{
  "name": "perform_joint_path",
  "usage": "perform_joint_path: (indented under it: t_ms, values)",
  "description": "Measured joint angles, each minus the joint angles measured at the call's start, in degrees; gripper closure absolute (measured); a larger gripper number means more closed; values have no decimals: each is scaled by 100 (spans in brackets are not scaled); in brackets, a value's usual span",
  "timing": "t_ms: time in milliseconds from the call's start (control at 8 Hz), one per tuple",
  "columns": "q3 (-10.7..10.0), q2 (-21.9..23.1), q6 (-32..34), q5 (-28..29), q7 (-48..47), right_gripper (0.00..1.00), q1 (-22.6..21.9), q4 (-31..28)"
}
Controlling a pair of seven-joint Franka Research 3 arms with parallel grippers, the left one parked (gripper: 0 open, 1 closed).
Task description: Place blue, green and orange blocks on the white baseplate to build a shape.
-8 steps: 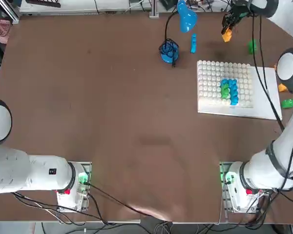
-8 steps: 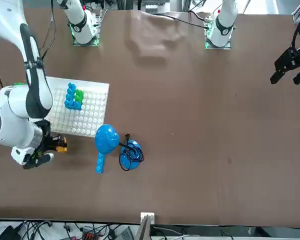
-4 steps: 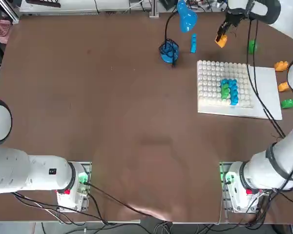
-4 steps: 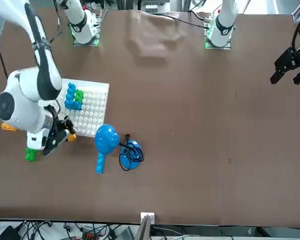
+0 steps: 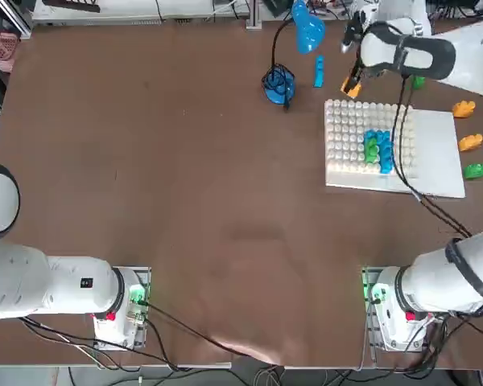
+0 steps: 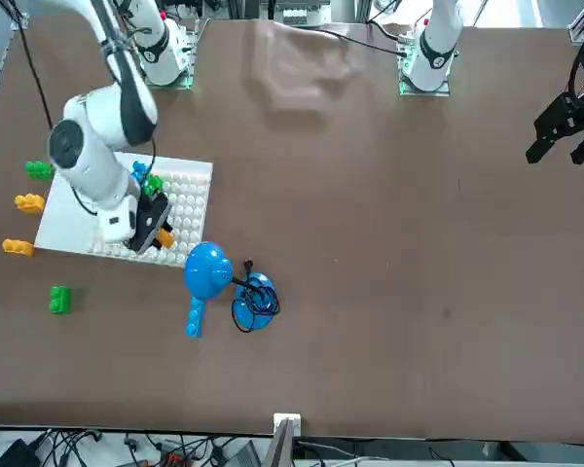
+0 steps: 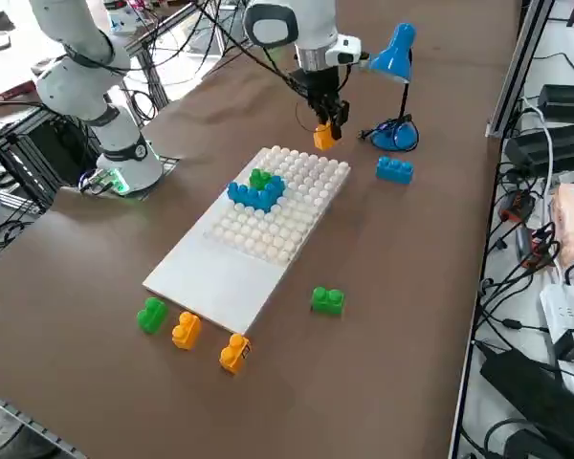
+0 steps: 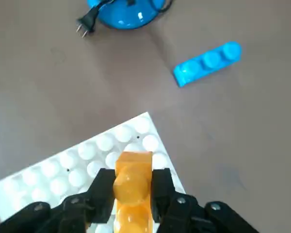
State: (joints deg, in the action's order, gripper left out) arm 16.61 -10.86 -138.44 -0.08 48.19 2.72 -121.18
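I see the right gripper (image 8: 133, 187) clamped on an orange block (image 8: 132, 187), hanging above the studded corner of the white baseplate (image 5: 439, 157) nearest the blue lamp (image 5: 293, 50). On the studs sits the shape (image 5: 377, 150), a blue column with a green brick on its flank, at about five o'clock from the gripper in the top view. Loose bricks on the table: a blue one (image 5: 319, 71) beside the lamp at ten o'clock from the gripper, two orange (image 5: 464, 108) and two green (image 5: 476, 170) off the plate's right edge and far corner.
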Motion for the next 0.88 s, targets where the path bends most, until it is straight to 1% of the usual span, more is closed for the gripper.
perform_joint_path:
  t_ms: [125,250,500,625,875]
  values:
    - [-1,148,-365,-3,360,63,5,-421]
    - [0,247,-501,-4,703,63,7,-663]
    - [2,365,-573,-5,1363,63,7,-931]
    - [2,445,-715,-5,1579,63,13,-1150]
    - [-1,672,-1321,-5,1709,63,21,-1858]
